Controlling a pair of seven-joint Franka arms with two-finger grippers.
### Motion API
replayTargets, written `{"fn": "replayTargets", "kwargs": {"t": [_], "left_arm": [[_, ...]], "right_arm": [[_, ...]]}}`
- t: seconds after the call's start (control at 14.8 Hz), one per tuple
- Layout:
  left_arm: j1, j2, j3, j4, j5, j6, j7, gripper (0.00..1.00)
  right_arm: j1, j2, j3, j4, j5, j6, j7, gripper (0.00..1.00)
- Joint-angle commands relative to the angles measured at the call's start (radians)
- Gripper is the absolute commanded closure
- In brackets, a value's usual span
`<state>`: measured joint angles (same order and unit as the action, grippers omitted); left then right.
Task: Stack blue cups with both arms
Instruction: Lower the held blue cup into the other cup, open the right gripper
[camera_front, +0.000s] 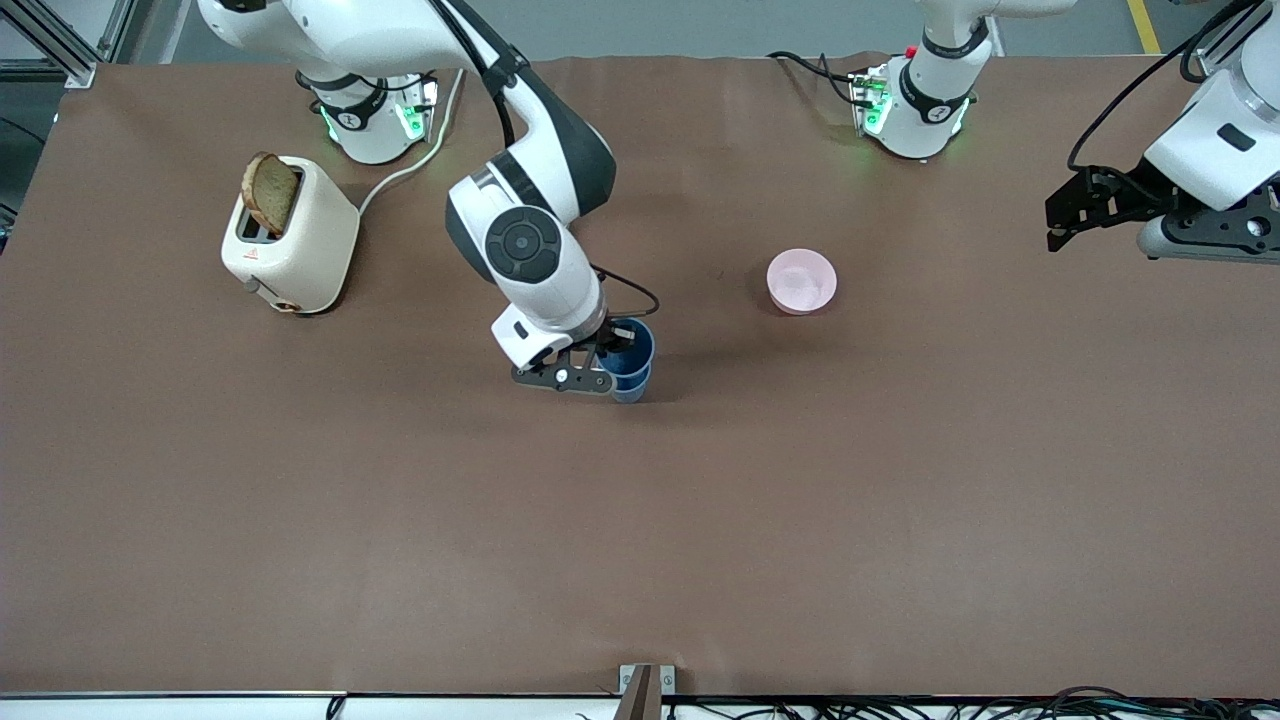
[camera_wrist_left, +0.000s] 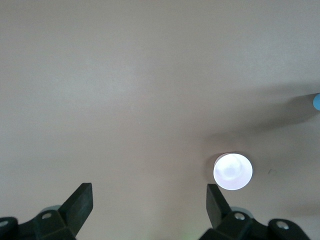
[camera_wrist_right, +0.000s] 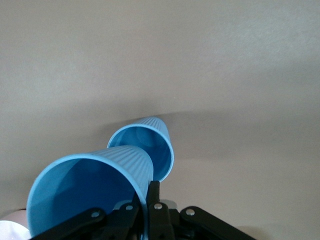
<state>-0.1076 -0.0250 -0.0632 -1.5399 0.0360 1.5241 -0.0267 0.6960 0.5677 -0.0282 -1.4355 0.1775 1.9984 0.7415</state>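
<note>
A matte brown sheet covers the table (camera_front: 900, 500). Near its middle, the right gripper (camera_front: 600, 372) pinches the rim of a ribbed, tapered blue plastic cup (camera_wrist_right: 95, 185), mouth up, held just over the second blue cup (camera_wrist_right: 150, 142), which stands upright (long axis vertical). The left gripper (camera_wrist_left: 150, 200) waits with fingers spread, high over the left arm's end; the smooth round pink bowl (camera_front: 801, 281) sits near the cups.
</note>
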Motion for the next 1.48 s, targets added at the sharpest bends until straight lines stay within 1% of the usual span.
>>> {"fn": "replayTargets", "kwargs": {"t": [0.0, 0.54, 0.74, 0.81, 0.88, 0.94, 1.01, 1.08, 1.15, 1.21, 1.42], "left_arm": [[-0.004, -0.064, 0.003, -0.066, -0.015, 0.030, 0.011, 0.00], [-0.014, -0.058, -0.003, -0.052, -0.015, 0.030, 0.013, 0.00], [-0.011, -0.061, 0.000, -0.052, -0.038, 0.022, 0.013, 0.00], [-0.006, -0.062, 0.000, -0.052, -0.038, 0.018, 0.013, 0.00], [-0.004, -0.062, 0.000, -0.051, -0.038, 0.010, 0.011, 0.00], [-0.004, -0.062, 0.002, -0.046, -0.036, 0.007, 0.010, 0.00], [-0.004, -0.061, 0.000, -0.036, -0.036, 0.007, 0.007, 0.00], [-0.009, -0.059, 0.002, -0.025, -0.036, 0.007, -0.001, 0.00], [-0.009, -0.059, 0.002, -0.023, -0.035, 0.007, -0.004, 0.00], [-0.004, -0.058, 0.002, -0.025, -0.036, 0.005, -0.001, 0.00], [-0.009, -0.052, 0.002, -0.023, -0.035, 0.007, -0.012, 0.00]], "right_arm": [[0.013, -0.015, -0.010, -0.032, 0.010, 0.019, 0.006, 0.98], [0.013, 0.004, -0.010, -0.032, 0.008, 0.045, 0.004, 0.97], [0.013, 0.014, -0.010, -0.032, 0.002, 0.048, 0.004, 0.95], [0.013, 0.015, -0.010, -0.034, 0.000, 0.048, 0.004, 0.95], [0.008, 0.015, -0.010, -0.034, -0.001, 0.046, 0.002, 0.92], [0.004, 0.015, -0.010, -0.034, -0.001, 0.046, 0.002, 0.84], [0.000, 0.015, -0.010, -0.032, -0.001, 0.043, -0.001, 0.68], [0.000, 0.015, -0.010, -0.032, -0.001, 0.043, -0.002, 0.41], [0.002, 0.014, -0.012, -0.034, -0.001, 0.042, 0.002, 0.11], [0.003, 0.014, -0.012, -0.032, -0.001, 0.037, 0.004, 0.00], [-0.009, 0.003, -0.019, -0.032, -0.006, 0.020, -0.007, 0.00]]}}
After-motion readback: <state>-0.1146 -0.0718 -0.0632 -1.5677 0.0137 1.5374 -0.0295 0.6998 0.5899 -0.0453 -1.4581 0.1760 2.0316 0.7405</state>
